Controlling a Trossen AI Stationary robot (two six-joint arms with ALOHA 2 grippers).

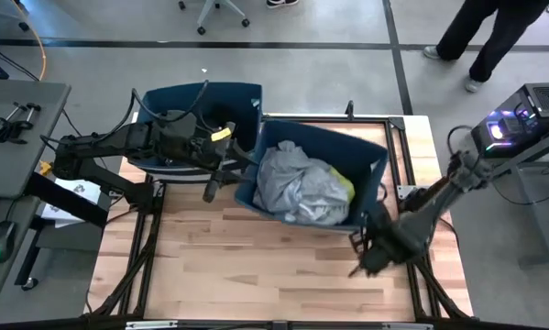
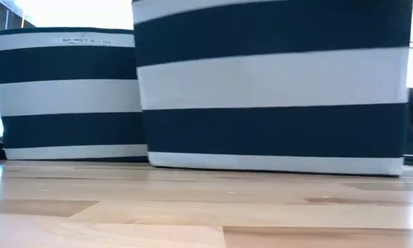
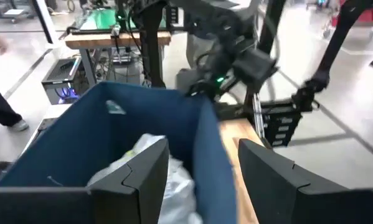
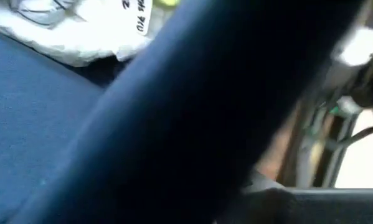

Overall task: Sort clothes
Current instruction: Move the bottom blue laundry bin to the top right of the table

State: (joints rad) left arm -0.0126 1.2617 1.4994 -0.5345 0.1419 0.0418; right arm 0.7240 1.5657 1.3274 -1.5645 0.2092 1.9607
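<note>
On the wooden bench [image 1: 256, 266], two boxy navy-and-white striped fabric bins stand side by side toward the far edge. A heap of soft grey, white and bright yellow clothes [image 1: 301, 188] fills the tilted right-hand bin [image 1: 370, 151]; the left-hand bin [image 1: 178, 96] sits at the far left corner, with what looks like dark fabric inside. The left gripper [image 1: 213, 183] hangs with its fingers [image 3: 142, 177] partly apart well above the bench by the left side of the right-hand bin, neither finger inside it. The right gripper [image 1: 366, 252], fingers closed together, sits near the bench's right edge, just beside that bin's near-right corner; whether it pinches the fabric cannot be told.
</note>
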